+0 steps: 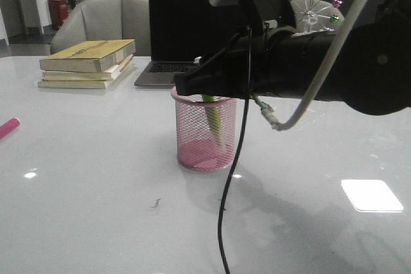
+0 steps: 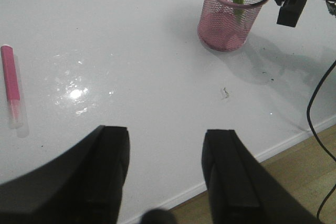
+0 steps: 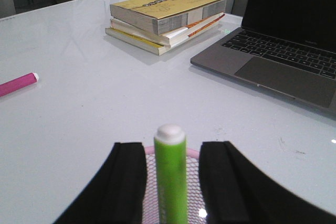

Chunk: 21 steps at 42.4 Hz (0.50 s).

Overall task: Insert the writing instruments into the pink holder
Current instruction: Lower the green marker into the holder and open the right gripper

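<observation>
Holder: pink mesh cup (image 1: 205, 134) mid-tabletop (image 1: 96, 178), upright.
Green pen: (image 3: 171, 182) leans inside the cup; done, I judge.
Right tool: (image 3: 172, 182) fingers apart either side of the pen, not touching.
Pink pen: (image 2: 11, 86) lies well apart; left to do.
Left tool: (image 2: 165, 171) apart, empty.

From my feed I see a glossy white worktop (image 1: 90, 184) catching bright patches of overhead light. Toward its back edge lies a stack of books (image 1: 88, 63) with a yellow cover on top, and beside it an open dark laptop (image 1: 172, 36). Behind them stands a grey upholstered chair (image 1: 103, 20). Further back, a red bin (image 1: 58, 12) sits against a pale wall. Wooden floor (image 2: 294, 182) shows past the worktop's near edge.
</observation>
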Tool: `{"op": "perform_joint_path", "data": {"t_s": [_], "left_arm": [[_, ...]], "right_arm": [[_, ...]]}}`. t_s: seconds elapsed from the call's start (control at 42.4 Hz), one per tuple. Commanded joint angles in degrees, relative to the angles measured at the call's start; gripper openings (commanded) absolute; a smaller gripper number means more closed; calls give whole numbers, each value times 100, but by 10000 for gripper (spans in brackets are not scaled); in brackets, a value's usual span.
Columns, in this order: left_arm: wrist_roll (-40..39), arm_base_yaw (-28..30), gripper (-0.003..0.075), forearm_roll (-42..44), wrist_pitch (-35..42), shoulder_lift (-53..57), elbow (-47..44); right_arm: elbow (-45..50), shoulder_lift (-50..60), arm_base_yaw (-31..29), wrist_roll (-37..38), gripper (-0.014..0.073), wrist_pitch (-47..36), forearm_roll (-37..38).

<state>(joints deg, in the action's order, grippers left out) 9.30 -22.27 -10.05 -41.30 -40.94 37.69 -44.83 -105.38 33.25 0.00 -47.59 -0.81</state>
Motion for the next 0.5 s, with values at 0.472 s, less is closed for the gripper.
{"op": "perform_joint_path", "data": {"t_s": [0.472], "left_arm": [[-14, -54, 382, -98, 389, -25, 170]], "right_arm": [[-24, 3524, -35, 0, 436, 4123, 24]]}}
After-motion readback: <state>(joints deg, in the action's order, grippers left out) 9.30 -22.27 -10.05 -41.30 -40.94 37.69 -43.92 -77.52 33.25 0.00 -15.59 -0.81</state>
